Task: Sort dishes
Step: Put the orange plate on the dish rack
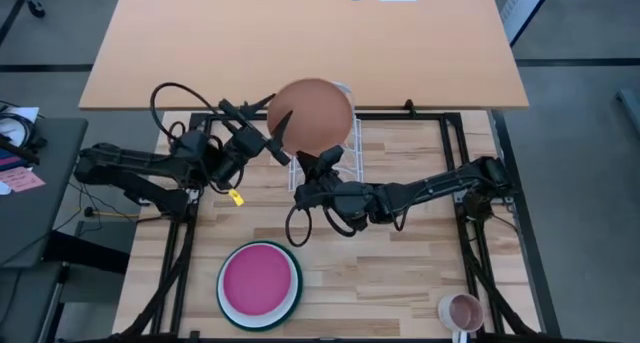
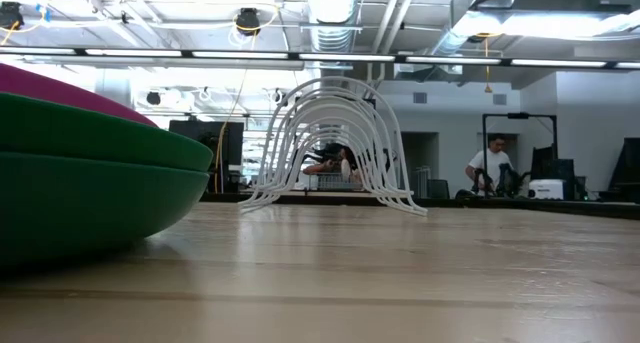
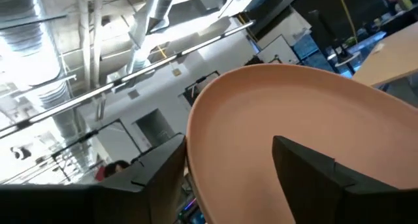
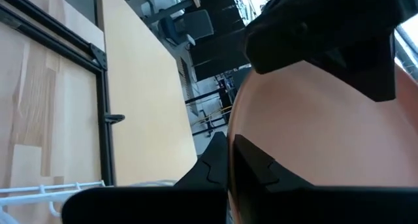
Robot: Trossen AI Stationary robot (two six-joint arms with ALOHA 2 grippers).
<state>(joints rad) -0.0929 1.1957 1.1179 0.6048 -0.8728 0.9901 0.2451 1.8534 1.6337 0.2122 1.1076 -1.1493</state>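
Note:
The terracotta-brown plate (image 1: pixel 314 113) is held up over the far end of the white wire rack (image 1: pixel 347 151). My right gripper (image 1: pixel 318 163) is shut on the plate's near rim. My left gripper (image 1: pixel 270 116) is open, with its fingers on either side of the plate's left rim (image 3: pixel 196 119): one finger (image 3: pixel 313 175) over the inner face, the other (image 3: pixel 153 181) behind the plate. The pink plate (image 1: pixel 258 277) lies on a white one, and both rest in the dark green plate (image 2: pixel 90 193) near the table's front edge. My right gripper pinches the brown plate's near rim (image 4: pixel 243 129) between its two fingers, coming about level from the table's near right side. The plate is lifted clear above the rack, close to flat and slightly tilted. Whether my left gripper's fingers touch the plate I cannot tell.
A small pink mug (image 1: pixel 460 310) stands at the near right corner. The rack's wire arches (image 2: pixel 335 143) rise in the middle of the table's far half. A larger tan tabletop (image 1: pixel 300 33) lies beyond the far edge. A person (image 2: pixel 490 163) stands in the room behind.

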